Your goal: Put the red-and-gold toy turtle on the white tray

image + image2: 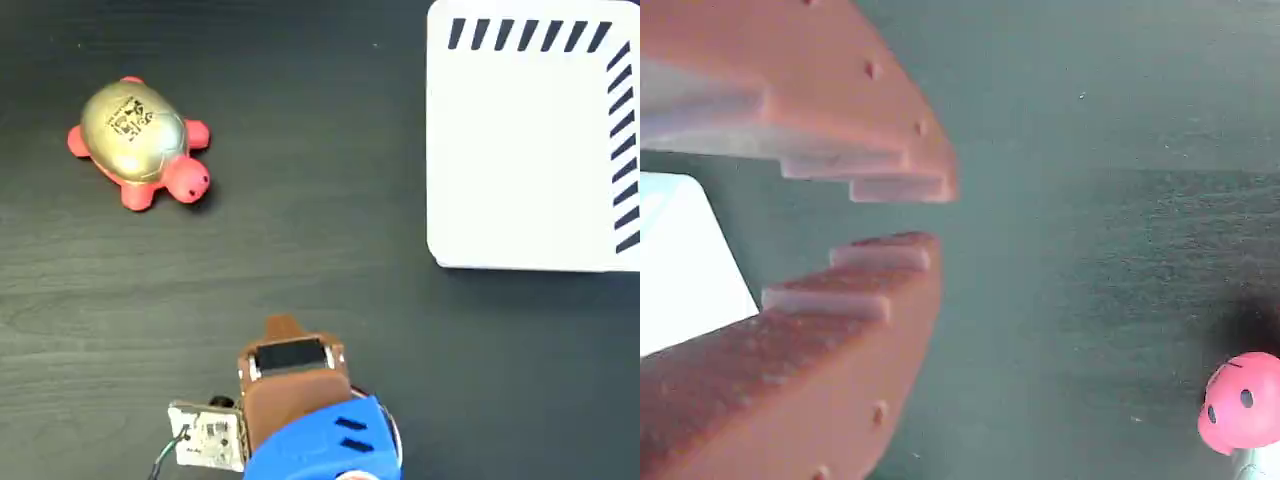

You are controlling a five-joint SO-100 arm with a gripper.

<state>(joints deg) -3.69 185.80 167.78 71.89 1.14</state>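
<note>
Dark table [330, 250], turtle [138, 143] well apart from empty gripper [935, 215]

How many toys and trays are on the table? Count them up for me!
Toy turtle: 1
White tray: 1
Total: 2

A hobby or lab robot bench, it seems: a dark wood-grain surface [330, 290] fills the fixed view, and just left of the printed blue-and-brown arm [305, 415] sits a bare circuit board [208, 436] with loose wires.
</note>
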